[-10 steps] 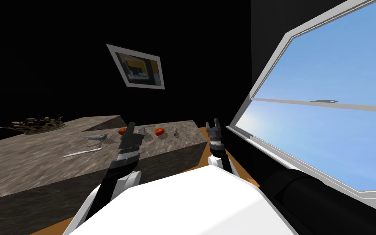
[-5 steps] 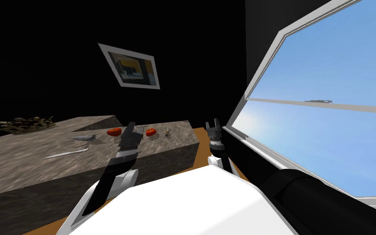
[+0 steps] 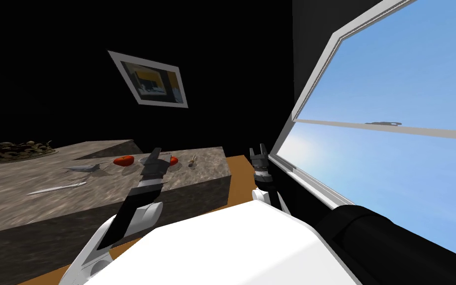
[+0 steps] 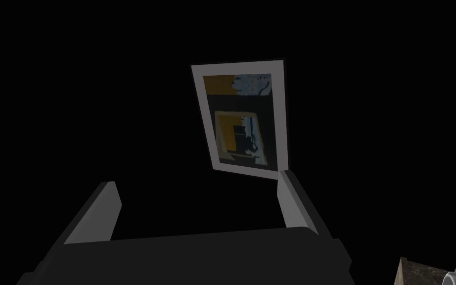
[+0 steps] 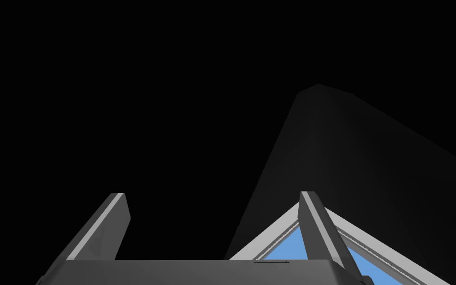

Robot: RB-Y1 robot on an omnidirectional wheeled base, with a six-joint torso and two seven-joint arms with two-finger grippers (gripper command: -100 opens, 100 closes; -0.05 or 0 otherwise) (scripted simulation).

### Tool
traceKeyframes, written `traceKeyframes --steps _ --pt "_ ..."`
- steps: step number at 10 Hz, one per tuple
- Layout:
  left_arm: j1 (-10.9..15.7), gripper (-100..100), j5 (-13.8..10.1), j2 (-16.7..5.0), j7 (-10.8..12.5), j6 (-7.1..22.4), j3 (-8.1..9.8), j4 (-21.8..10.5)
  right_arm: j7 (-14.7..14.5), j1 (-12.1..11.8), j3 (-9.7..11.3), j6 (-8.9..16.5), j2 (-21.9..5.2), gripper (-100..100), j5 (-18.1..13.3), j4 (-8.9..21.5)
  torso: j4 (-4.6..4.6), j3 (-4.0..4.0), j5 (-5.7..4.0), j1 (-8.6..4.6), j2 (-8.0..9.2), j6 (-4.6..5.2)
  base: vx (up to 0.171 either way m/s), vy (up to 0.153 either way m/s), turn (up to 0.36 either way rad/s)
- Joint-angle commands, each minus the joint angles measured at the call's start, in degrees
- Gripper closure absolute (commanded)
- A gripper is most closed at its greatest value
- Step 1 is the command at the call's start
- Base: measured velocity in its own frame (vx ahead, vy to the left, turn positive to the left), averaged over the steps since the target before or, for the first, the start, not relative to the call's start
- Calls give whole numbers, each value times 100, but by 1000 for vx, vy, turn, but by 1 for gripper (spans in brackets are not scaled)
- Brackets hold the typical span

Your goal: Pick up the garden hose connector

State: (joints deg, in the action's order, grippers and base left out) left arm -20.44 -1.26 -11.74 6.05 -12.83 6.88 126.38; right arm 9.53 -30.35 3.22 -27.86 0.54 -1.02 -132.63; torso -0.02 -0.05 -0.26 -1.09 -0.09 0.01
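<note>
Though the left jaws, spread and empty, hung over the mottled desk [image 3: 34, 198] and half hid one red tomato [image 3: 173, 160], the small tan hose connector [image 3: 192, 160] lay just beside it near the desk's end. Another tomato [image 3: 123, 160] and a knife [image 3: 56, 188] lay further left. The right jaws, plainly parted in the wrist view, hung by the window [image 3: 395, 163].

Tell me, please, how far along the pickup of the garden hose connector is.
Done: nothing; the small tan connector lies ungrasped on the mottled counter. In hand: the open left hand hovers above the counter, apart from it. Left: reach it, close, lift. The right hand hangs open beside the counter's end.
</note>
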Motion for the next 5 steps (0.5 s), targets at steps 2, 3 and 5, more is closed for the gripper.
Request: traceKeyframes --steps 2,3,5 --pt "137 -100 -129 -112 104 226 207 -185 0 0 0 0 0 0 0 0 2 4 3 16 8 0 -6 -260 6" --pt "237 -100 -218 -191 170 374 354 -321 0 0 0 0 0 0 0 0 2 4 2 5 6 0 19 -322 33" --pt "340 -100 -312 -274 237 534 508 -467 0 0 0 0 0 0 0 0 0 1 1 12 1 0 10 -245 17"
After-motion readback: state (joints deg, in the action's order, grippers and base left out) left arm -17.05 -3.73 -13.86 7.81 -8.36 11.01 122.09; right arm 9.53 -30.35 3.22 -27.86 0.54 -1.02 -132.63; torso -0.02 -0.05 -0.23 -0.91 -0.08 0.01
